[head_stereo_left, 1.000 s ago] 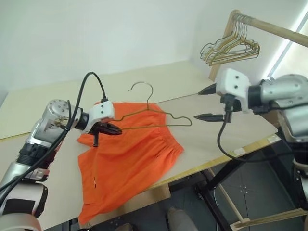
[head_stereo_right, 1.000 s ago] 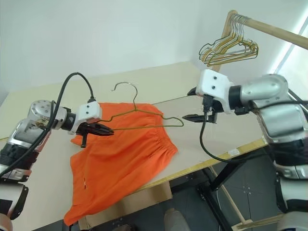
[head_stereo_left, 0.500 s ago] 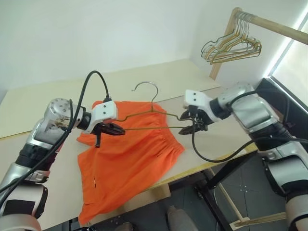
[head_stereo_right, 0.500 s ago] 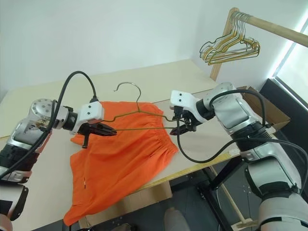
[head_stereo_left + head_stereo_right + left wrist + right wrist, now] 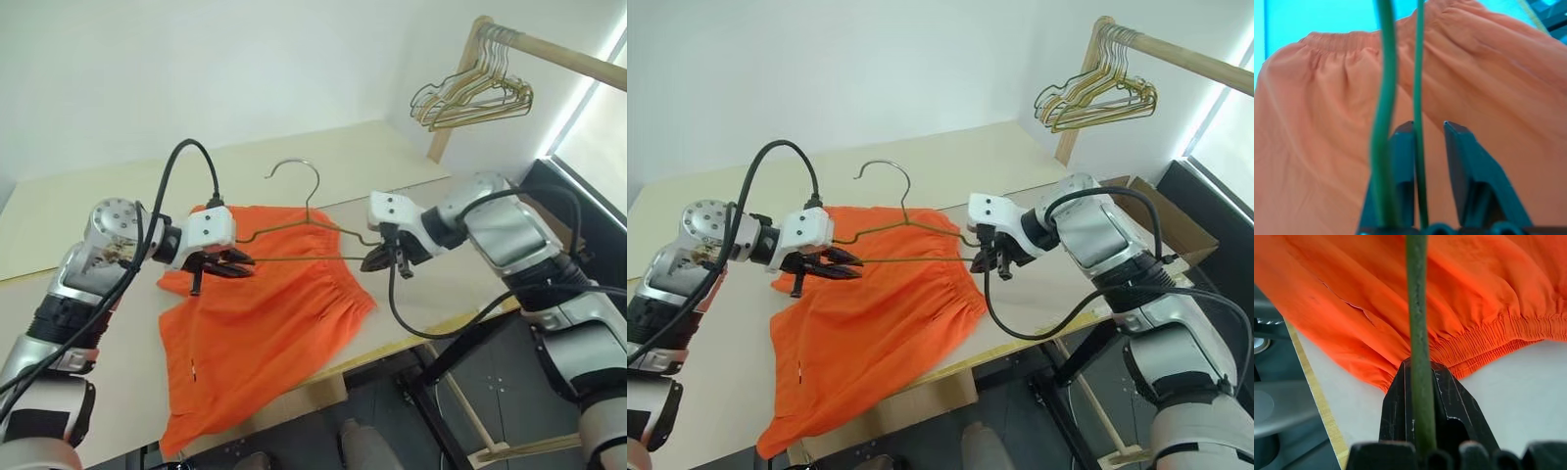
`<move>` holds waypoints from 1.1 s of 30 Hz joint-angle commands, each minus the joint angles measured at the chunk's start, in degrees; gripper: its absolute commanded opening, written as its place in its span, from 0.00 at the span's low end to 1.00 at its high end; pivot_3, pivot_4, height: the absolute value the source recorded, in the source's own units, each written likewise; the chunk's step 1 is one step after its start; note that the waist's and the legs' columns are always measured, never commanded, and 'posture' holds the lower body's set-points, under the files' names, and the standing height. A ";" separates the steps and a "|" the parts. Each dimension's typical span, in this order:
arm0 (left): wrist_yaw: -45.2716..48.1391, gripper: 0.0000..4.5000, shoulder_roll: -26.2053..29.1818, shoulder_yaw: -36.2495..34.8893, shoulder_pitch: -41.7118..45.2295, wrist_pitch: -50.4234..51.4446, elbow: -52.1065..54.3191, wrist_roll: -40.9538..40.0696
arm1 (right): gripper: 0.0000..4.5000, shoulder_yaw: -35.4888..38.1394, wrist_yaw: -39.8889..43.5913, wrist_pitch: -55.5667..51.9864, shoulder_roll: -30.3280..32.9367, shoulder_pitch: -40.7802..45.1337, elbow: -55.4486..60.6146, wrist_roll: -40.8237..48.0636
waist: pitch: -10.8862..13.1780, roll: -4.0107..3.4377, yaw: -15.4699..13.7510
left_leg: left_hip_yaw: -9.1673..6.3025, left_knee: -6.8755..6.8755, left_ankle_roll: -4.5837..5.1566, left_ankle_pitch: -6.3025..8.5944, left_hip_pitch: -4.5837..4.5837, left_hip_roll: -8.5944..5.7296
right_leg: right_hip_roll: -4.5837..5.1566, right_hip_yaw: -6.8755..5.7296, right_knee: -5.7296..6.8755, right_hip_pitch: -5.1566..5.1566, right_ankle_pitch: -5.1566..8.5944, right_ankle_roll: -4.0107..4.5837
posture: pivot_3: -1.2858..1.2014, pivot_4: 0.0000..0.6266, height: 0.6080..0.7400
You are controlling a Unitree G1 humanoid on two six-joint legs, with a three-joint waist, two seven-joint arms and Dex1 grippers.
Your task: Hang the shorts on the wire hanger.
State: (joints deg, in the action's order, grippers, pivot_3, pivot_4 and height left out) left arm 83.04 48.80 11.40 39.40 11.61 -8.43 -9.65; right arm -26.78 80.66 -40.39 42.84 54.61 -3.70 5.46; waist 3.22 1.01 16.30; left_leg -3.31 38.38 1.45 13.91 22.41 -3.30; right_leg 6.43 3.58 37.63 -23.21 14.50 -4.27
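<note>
while the shorts [image 5: 260, 323] are lying flat on the counter [image 5: 88, 220], soft and likely to sag, the waistband is looking like the best hold. the wire hanger [image 5: 304, 235] is hovering above them, thin and springy. right gripper [image 5: 377, 258] fingers are clamping its end; left gripper [image 5: 230, 264] fingers are standing partly open around the wire.

Head eyes look forward and down over the table [image 5: 411, 186]. Wrist views sit close above the shorts [image 5: 1352, 289], which all views share.
</note>
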 commanded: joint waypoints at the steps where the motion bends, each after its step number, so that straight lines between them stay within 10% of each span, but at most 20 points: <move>1: -0.53 0.48 -0.37 -4.39 1.88 -2.96 -4.03 -2.42 | 0.00 6.61 -0.09 -4.24 4.55 -4.49 6.79 4.00 | 0.00 0.00 -0.31 | -0.01 0.01 0.00 0.00 0.01 0.00 | 0.01 -0.01 -0.02 0.00 0.00 0.00 | 0.44 0.00 1.00; 8: -5.59 0.98 0.00 -10.64 1.49 1.45 -7.34 -5.20 | 0.00 22.15 -6.40 -21.76 12.65 -24.31 16.49 13.70 | -0.02 0.02 -1.88 | -0.03 0.08 0.02 0.01 0.01 -0.01 | 0.02 -0.04 -0.09 0.00 0.03 -0.05 | 0.44 0.03 1.00; 17: -9.28 0.99 -2.30 -17.52 -11.89 13.71 15.73 -19.42 | 0.00 37.70 -21.85 -49.11 5.63 -32.12 8.87 18.87 | -0.02 0.01 -3.78 | 0.08 0.07 0.11 0.08 -0.16 0.10 | -0.01 0.18 -0.09 0.14 0.05 -0.06 | 0.44 0.09 1.00; 33: -9.37 0.99 -0.71 -16.71 -15.01 15.76 21.13 -22.96 | 0.00 28.52 -19.64 -51.63 10.26 -29.63 3.21 32.46 | 0.00 -0.03 -6.31 | 0.19 0.07 0.18 0.13 -0.14 0.07 | -0.07 0.11 -0.42 0.26 0.05 -0.06 | 0.45 0.09 1.00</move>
State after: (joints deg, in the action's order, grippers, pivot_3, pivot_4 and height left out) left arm 73.69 47.25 -4.36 24.30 27.57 10.70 -31.62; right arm 2.11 59.67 -91.93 51.85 24.49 -2.00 35.66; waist 3.23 0.99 9.99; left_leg -3.12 38.45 1.63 14.04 22.27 -3.23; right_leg 6.36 3.69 37.20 -22.95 14.54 -4.33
